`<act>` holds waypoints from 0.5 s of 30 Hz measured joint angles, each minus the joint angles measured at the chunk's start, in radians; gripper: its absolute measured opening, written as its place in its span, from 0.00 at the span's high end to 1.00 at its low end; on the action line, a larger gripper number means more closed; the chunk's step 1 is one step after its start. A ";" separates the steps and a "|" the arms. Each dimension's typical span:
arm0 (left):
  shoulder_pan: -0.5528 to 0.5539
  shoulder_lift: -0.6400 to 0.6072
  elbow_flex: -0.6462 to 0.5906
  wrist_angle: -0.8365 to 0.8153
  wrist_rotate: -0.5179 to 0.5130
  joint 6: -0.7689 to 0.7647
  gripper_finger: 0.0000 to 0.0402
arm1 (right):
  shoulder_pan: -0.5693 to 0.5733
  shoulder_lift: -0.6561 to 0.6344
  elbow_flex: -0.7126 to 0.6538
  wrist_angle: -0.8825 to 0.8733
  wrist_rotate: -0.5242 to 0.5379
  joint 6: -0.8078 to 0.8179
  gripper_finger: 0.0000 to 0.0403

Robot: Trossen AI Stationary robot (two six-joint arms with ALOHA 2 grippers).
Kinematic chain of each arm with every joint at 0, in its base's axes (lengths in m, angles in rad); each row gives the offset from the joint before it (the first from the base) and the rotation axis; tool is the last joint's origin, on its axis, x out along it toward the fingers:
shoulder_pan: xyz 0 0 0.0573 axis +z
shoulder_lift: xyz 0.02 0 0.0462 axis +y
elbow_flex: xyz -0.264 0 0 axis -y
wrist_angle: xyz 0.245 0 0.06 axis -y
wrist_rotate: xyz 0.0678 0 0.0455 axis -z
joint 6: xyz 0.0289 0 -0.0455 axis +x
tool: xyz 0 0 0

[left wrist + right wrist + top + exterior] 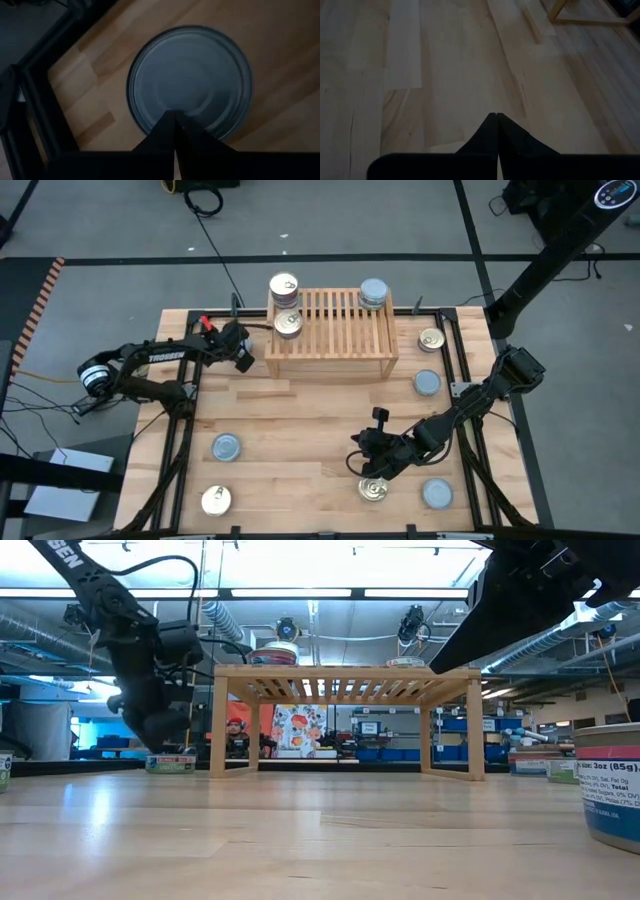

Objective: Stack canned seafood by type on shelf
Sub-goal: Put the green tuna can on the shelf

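**Tins half sorted onto rack**

Nearest, a labelled tin [610, 785] waits on the planks. Both claws are clenched empty: left gripper [174, 131] above a silver tin [190, 80], right gripper [372, 463] mid-table. On the shelf [330, 330], gold tins [285, 290] and silver tins [373, 293] sit stacked apart by type.

The surface [300, 430] is made of pale wooden planks with slightly differing tones, edged by a black metal frame [466, 350]. Around it lies a grey floor [100, 220] crossed by dark tape lines [330, 254]; an orange-and-black striped strip [38, 302] runs at about ten o'clock from the surface. Black cables [215, 240] trail over the floor toward twelve o'clock. In the low view the room behind is a large hall: long ceiling strip lights [300, 592], silver ducts [222, 620] and pipes overhead, blue shelving [400, 752] and a colourful poster [296, 728] far off.
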 joint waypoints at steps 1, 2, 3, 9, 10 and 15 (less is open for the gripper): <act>0.002 -0.002 -0.011 0.014 -0.003 -0.002 0.99 | 0.000 0.000 0.000 0.000 0.000 0.000 0.98; 0.004 -0.003 -0.020 0.023 -0.003 -0.003 0.99 | 0.000 0.000 0.000 0.000 0.000 0.000 0.98; 0.004 -0.004 -0.026 0.026 -0.003 -0.003 0.99 | 0.000 0.000 0.000 0.000 0.000 0.000 0.98; -0.010 -0.006 -0.013 -0.035 0.047 -0.058 0.99 | -0.002 0.000 0.000 0.000 0.000 0.000 0.98; -0.016 -0.006 -0.006 -0.058 0.064 -0.077 0.99 | -0.002 0.000 0.000 0.000 0.000 0.000 0.98; -0.070 -0.006 0.018 -0.155 0.113 -0.149 0.99 | -0.002 0.000 0.000 0.000 0.000 -0.005 0.98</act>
